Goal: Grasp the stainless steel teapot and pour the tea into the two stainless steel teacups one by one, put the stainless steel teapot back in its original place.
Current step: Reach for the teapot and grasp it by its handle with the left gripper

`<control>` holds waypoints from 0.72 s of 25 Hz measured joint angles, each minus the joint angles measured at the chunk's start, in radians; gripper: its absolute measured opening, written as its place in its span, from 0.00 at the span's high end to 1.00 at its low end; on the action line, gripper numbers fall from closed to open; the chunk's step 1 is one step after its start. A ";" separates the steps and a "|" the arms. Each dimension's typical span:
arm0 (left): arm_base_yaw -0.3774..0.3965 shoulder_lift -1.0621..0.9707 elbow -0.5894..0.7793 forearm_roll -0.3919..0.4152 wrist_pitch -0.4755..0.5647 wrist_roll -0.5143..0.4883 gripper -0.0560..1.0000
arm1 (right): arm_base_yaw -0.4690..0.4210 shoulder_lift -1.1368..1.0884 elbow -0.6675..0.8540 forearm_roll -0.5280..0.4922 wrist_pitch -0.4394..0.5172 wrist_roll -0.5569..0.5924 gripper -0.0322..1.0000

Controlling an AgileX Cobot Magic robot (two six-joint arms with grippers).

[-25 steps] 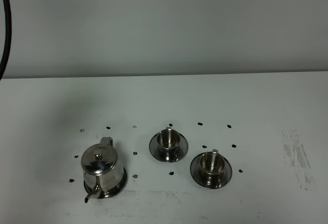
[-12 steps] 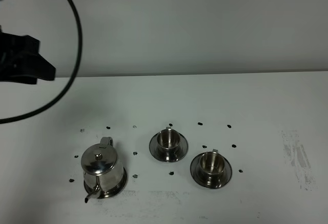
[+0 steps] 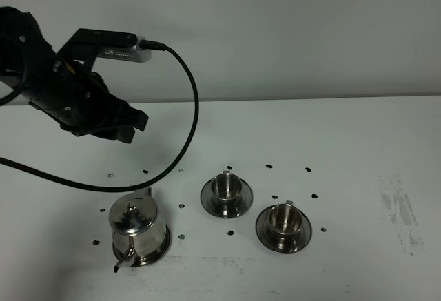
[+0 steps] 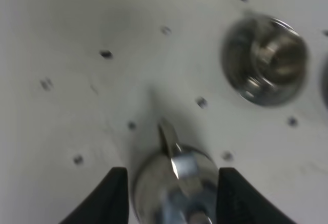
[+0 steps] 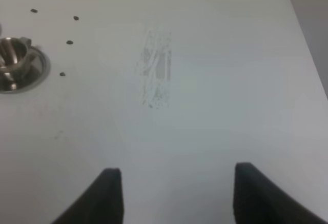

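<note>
The stainless steel teapot (image 3: 138, 228) stands on its round saucer, the original place (image 3: 163, 248), at the front left, ringed by black dots. Its handle points back and its spout points forward. The two stainless steel teacups (image 3: 226, 189) (image 3: 283, 222) sit on their own saucers to its right. My left gripper (image 3: 129, 127) hangs open in the air behind and above the teapot, apart from it. In the left wrist view the teapot (image 4: 177, 180) lies below the left gripper (image 4: 171, 196), between its fingers, with one teacup (image 4: 267, 59) beyond. My right gripper (image 5: 177, 196) is open and empty over bare table.
A black cable (image 3: 186, 108) loops from the left arm down toward the teapot's handle. Grey scuff marks (image 3: 398, 208) stain the white table (image 3: 358, 136) at the right. One teacup (image 5: 14, 62) shows at the edge of the right wrist view.
The left arm has swung in from the left edge to a spot above and behind the teapot. Its cable trails along. Teapot and cups have not moved.
</note>
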 joint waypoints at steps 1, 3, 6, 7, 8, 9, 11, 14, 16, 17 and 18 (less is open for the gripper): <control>-0.014 0.017 0.000 0.008 -0.029 -0.004 0.51 | 0.004 0.000 0.000 0.000 0.000 0.000 0.49; -0.039 0.048 0.000 0.016 -0.085 -0.007 0.51 | 0.020 0.000 0.000 0.000 0.000 0.000 0.49; -0.067 0.099 0.000 0.019 -0.158 -0.010 0.51 | 0.028 0.000 0.000 0.000 0.000 -0.001 0.49; -0.073 0.113 0.000 0.019 -0.173 -0.010 0.51 | 0.028 0.000 0.000 0.001 0.000 -0.001 0.49; -0.078 0.128 0.000 0.020 -0.184 -0.010 0.51 | 0.028 0.000 0.000 0.001 0.000 -0.001 0.49; -0.080 0.144 0.000 0.027 -0.189 -0.011 0.51 | 0.028 0.000 0.000 0.001 0.000 -0.001 0.49; -0.083 0.169 0.000 0.047 -0.197 -0.011 0.51 | 0.028 0.000 0.000 0.001 0.000 -0.001 0.49; -0.083 0.201 0.000 0.097 -0.198 -0.013 0.51 | 0.028 0.000 0.000 0.001 0.000 -0.001 0.49; -0.083 0.215 0.000 0.137 -0.198 -0.014 0.51 | 0.028 0.000 0.000 0.001 0.000 -0.001 0.49; -0.083 0.220 0.000 0.145 -0.196 -0.018 0.51 | 0.028 0.000 0.000 0.001 0.000 -0.001 0.49; -0.083 0.224 0.000 0.160 -0.194 -0.022 0.51 | 0.028 0.000 0.000 0.001 0.000 -0.001 0.49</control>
